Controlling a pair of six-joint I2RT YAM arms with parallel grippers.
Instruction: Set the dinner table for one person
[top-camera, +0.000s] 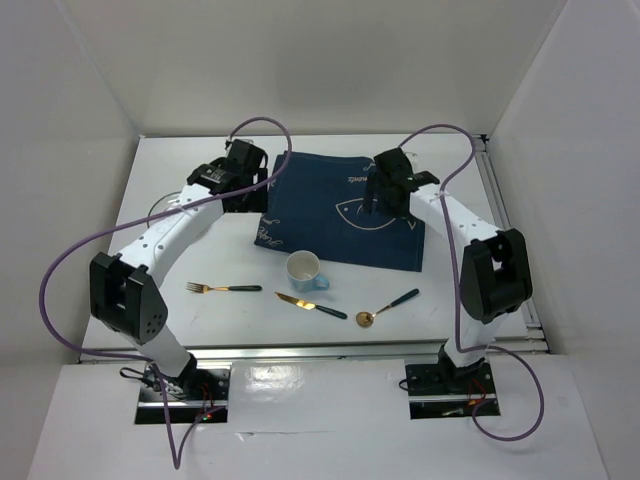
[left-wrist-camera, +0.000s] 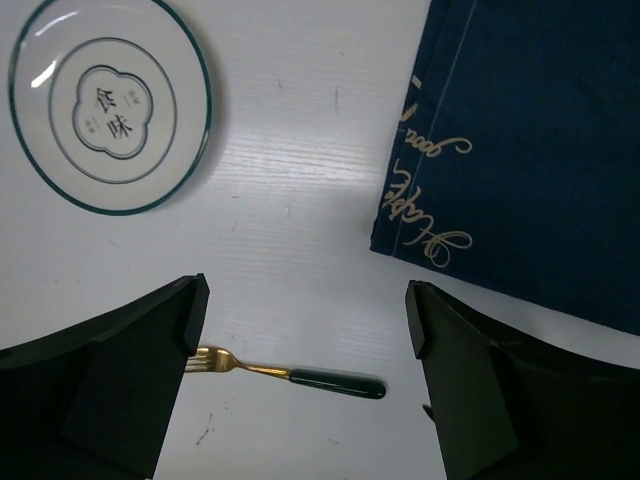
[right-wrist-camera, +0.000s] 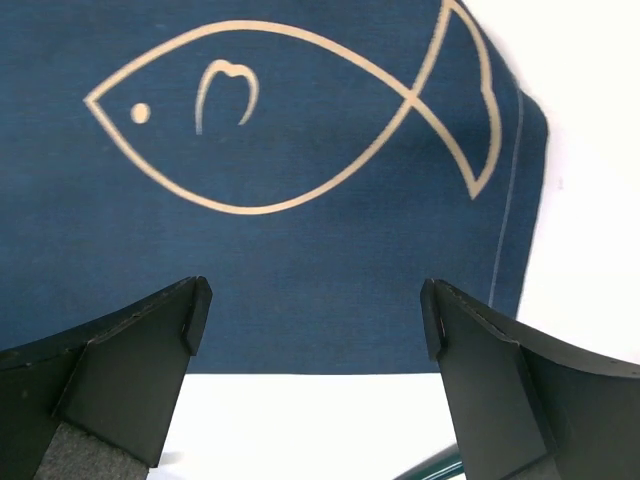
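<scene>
dinner table (top-camera: 235, 325): 1, white top filling the middle of the top view, metal rail along its lower edge.

Count on it:
- 1 navy placemat (top-camera: 340, 215), upper centre, slightly skewed, fish outline drawn on it
- 1 cup (top-camera: 303, 270), white with a pale blue handle, at the placemat's lower edge; can't tell whether it touches the cloth
- 1 fork (top-camera: 222, 288), lower left
- 1 knife (top-camera: 310, 306), centre, below the cup
- 1 spoon (top-camera: 388, 307), lower right
- 1 plate (left-wrist-camera: 110, 100), upper left of the left wrist view, dark rim, printed emblem in the middle

The three cutlery pieces have gold ends and dark green handles, and lie apart from each other.

Grippers: 2.
- left gripper (left-wrist-camera: 305, 320): jaws spread wide, nothing between them, over bare table left of the placemat.
- right gripper (right-wrist-camera: 315, 310): jaws spread wide, holding nothing, over the fish outline near the cloth's lower edge.

Hidden or cut off:
- Top view: the plate sits mostly behind the left arm; only a faint arc shows, probably its rim.
- Left wrist view: the fork tines are partly behind a finger, and the placemat is cut by the right frame edge.
- Right wrist view: a dark green sliver at the bottom edge, cut off, possibly the spoon handle.
</scene>
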